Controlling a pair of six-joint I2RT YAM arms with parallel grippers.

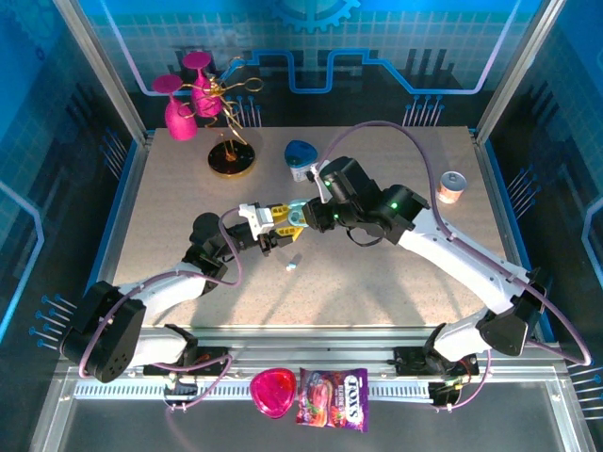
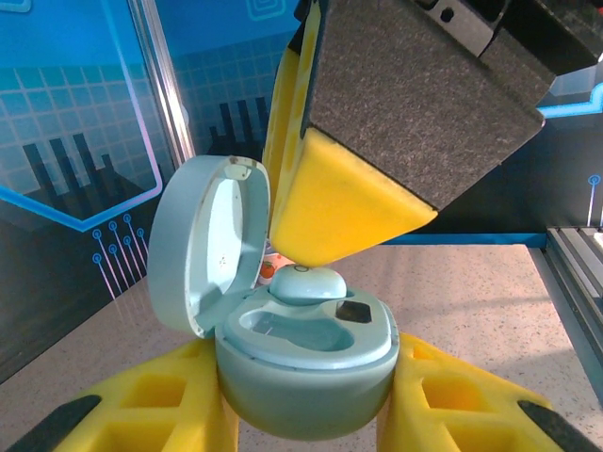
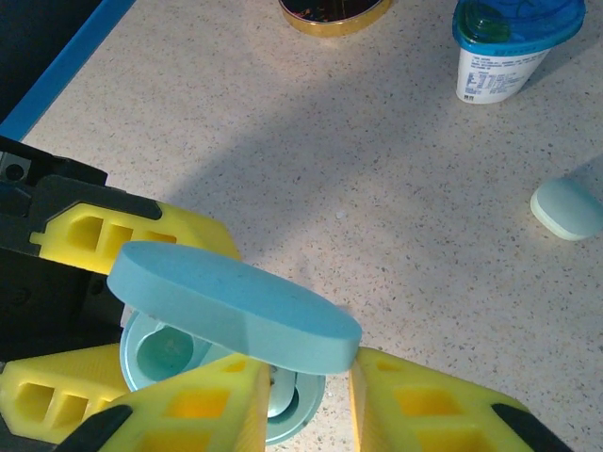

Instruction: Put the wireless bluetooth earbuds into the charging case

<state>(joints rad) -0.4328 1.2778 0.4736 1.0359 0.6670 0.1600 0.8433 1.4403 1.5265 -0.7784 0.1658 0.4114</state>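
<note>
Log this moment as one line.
phase: inserting | left gripper: shut on open charging case | right gripper: over earbud entering case, grip unclear | loose earbud: on table

Speckled table [image 1: 363, 294] bears an earbud [image 1: 292, 267], tub [image 1: 301, 156], can [image 1: 453, 186], gold stand [image 1: 232, 162].

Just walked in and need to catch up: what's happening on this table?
The left gripper holds the charging case, lid open, between its fingers. The right gripper is at the case's mouth, one pad touching an earbud resting in a socket; whether it grips it is unclear. A small pale piece lies loose on the table.
</note>
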